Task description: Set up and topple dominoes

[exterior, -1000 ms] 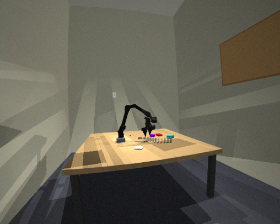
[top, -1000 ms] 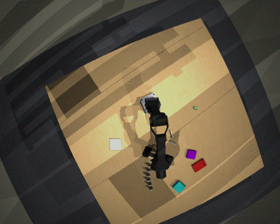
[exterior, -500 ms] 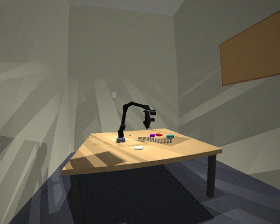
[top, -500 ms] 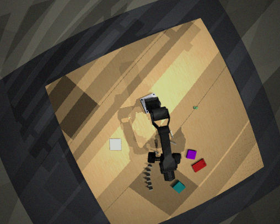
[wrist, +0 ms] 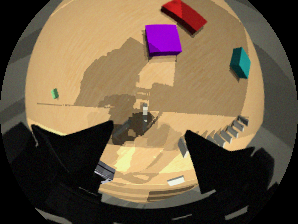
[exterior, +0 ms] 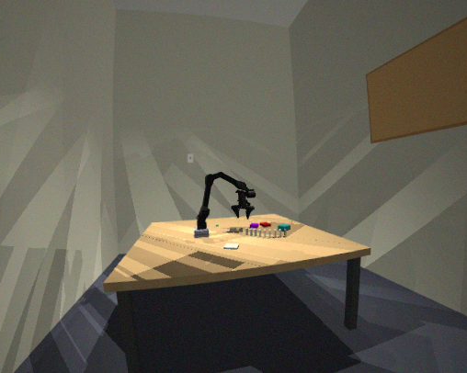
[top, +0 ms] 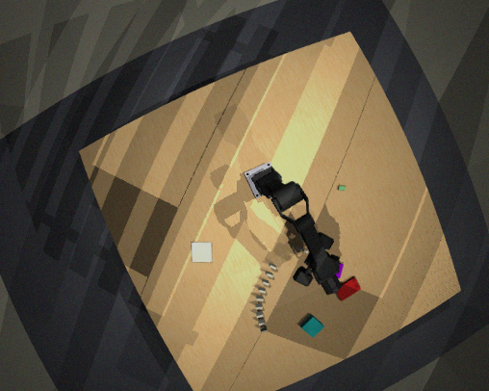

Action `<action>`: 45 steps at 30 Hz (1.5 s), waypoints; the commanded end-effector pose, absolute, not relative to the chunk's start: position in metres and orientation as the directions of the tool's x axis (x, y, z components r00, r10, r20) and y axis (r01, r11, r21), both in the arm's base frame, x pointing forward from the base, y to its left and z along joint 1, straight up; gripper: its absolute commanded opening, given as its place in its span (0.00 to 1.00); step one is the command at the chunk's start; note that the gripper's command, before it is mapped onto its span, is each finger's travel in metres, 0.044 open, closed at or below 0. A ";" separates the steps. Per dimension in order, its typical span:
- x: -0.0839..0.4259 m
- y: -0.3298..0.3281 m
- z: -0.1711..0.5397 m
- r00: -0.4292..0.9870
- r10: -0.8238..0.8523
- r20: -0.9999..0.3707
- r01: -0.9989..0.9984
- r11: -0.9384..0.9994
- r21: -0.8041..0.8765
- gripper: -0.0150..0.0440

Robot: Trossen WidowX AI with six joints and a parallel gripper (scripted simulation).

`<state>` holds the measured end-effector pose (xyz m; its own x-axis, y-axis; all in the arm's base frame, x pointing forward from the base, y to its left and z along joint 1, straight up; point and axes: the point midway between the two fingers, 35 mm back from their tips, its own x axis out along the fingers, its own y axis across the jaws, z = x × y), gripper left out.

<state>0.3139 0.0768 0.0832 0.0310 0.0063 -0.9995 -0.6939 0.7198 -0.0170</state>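
Observation:
A curved row of several upright grey-white dominoes [top: 259, 308] [exterior: 260, 233] [wrist: 220, 139] stands on the table [top: 394, 217] [exterior: 302, 250]. Its end nearest the robot base shows right beside my right finger in the wrist view. My gripper [top: 314, 258] [exterior: 243, 218] [wrist: 150, 129] is wide open and empty, high above the table and to the side of the row. A loose pale domino [wrist: 145, 111] shows between and just beyond the fingertips in the wrist view. Dark shadow and the arm hide its surroundings, so I cannot tell how many loose dominoes lie there.
A purple block [top: 340, 271] [exterior: 254, 225] [wrist: 163, 40], a red block [top: 348, 289] [exterior: 265, 224] [wrist: 184, 16] and a teal block [top: 312, 325] [exterior: 284, 227] [wrist: 240, 63] lie beyond the gripper. A small green block [top: 342, 188] [wrist: 55, 93] and a white square tile [top: 201, 252] [exterior: 231, 246] [wrist: 176, 180] lie farther off.

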 end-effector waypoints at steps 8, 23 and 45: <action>0.312 0.083 0.061 0.021 0.006 -1.000 -0.761 0.648 -0.012 1.00; 0.310 0.082 0.004 0.021 0.006 -1.000 -0.761 0.648 -0.012 1.00; 0.309 0.082 -0.006 0.021 0.006 -1.000 -0.761 0.648 -0.012 0.51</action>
<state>0.3098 0.0816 -0.0042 0.0233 0.0038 -0.9997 -0.7578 0.6523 -0.0152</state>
